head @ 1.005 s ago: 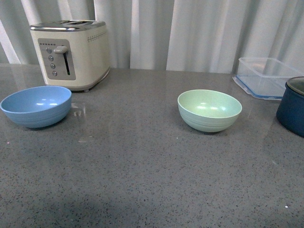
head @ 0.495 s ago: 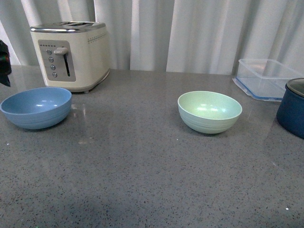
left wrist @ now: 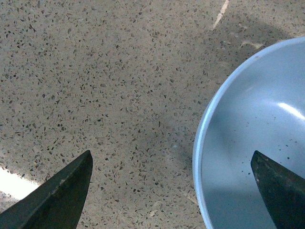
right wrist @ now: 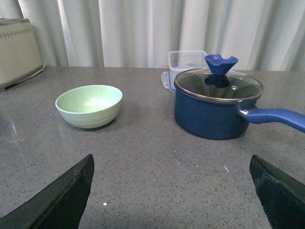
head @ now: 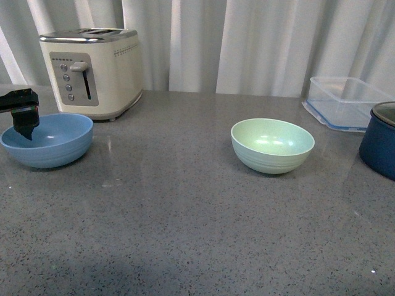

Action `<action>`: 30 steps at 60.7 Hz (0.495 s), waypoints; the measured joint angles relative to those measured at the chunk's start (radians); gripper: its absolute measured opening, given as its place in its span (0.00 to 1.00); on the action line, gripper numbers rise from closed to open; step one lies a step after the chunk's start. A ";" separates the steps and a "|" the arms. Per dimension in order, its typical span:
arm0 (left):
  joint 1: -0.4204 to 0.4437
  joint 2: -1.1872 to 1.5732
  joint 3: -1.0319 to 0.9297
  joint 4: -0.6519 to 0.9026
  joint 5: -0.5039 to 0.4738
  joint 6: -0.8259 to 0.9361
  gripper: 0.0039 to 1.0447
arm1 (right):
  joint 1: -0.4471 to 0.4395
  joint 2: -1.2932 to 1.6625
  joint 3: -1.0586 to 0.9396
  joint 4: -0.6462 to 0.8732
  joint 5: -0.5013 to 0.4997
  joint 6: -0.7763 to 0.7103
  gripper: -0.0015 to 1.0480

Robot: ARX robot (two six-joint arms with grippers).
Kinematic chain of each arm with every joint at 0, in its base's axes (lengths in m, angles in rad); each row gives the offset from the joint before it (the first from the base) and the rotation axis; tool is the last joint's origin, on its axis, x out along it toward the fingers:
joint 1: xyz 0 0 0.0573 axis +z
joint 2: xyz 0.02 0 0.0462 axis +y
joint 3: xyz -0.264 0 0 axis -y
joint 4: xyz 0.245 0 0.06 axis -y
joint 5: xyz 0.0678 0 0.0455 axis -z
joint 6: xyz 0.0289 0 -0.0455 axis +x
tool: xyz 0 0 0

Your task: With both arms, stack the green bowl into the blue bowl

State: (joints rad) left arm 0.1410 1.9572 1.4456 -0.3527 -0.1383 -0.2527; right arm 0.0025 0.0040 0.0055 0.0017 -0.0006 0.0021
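At the far left, the left arm's black clamp-like end effector [left wrist: 171, 191] hangs at the left rim of the light sky-blue round plastic bowl [head: 48, 139]. Its fingers are spread wide, one tip outside the wall over the grey speckled stone surface [head: 185, 222] and the other above the bowl's hollow. A cream toaster [head: 92, 71] stands behind it. Near the middle, well apart from the blue bowl, the pale mint-green round plastic bowl [head: 272, 144] sits upright and empty. The right end effector [right wrist: 171, 200] is likewise spread and holds nothing, well short of that bowl. At the far right are a clear plastic container [head: 345, 98] and a dark navy lidded pot [right wrist: 214, 107].

The task looks barely begun: neither bowl is gripped or lifted, so grasping, carrying and nesting all remain. The front view cuts off most of the left end effector and shows no right arm. I cannot tell whether a left fingertip touches the rim.
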 joint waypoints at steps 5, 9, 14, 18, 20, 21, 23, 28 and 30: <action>-0.002 0.010 0.002 -0.004 -0.008 0.000 0.73 | 0.000 0.000 0.000 0.000 0.000 0.000 0.90; -0.003 0.014 0.002 -0.004 -0.008 -0.001 0.63 | 0.000 0.000 0.000 0.000 0.000 0.000 0.90; -0.004 0.018 0.002 -0.004 -0.003 -0.001 0.49 | 0.000 0.000 0.000 0.000 0.000 0.000 0.90; -0.005 0.019 0.002 -0.004 -0.005 -0.001 0.40 | 0.000 0.000 0.000 0.000 0.000 0.000 0.90; -0.005 0.019 0.002 -0.004 -0.002 -0.001 0.33 | 0.000 0.000 0.000 0.000 0.000 0.000 0.90; -0.005 0.019 0.002 -0.004 -0.002 -0.001 0.30 | 0.000 0.000 0.000 0.000 0.000 0.000 0.90; -0.005 0.019 0.002 -0.004 0.000 -0.001 0.25 | 0.000 0.000 0.000 0.000 0.000 0.000 0.90; -0.005 0.016 0.002 -0.003 0.008 -0.001 0.13 | 0.000 0.000 0.000 0.000 0.000 0.000 0.90; -0.006 0.014 0.002 -0.003 0.011 -0.001 0.09 | 0.000 0.000 0.000 0.000 0.000 0.000 0.90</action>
State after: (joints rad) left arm 0.1352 1.9713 1.4479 -0.3557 -0.1276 -0.2535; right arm 0.0025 0.0040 0.0055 0.0017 -0.0006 0.0021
